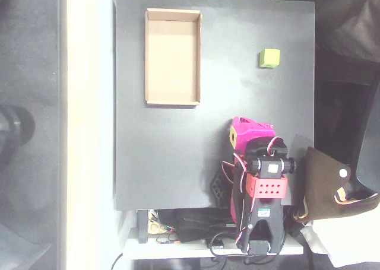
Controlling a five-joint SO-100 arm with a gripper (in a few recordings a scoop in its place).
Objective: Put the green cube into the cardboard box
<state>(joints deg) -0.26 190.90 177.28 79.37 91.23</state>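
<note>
On the dark square table [178, 163], the small lime-green cube [269, 58] sat well right of the shallow tan cardboard box [173, 56]; the pink gripper [249, 130] was folded below it, its opening impossible to judge.

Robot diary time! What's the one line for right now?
green cube: on table, untouched | cardboard box: empty | gripper: folded back near base, far from cube

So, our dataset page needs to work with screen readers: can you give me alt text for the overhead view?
A small lime-green cube sits alone on a dark grey table, well right of an empty, shallow tan cardboard box near the top left. At the bottom edge, a folded robot arm with a pink gripper rests below the cube, touching neither.
</note>
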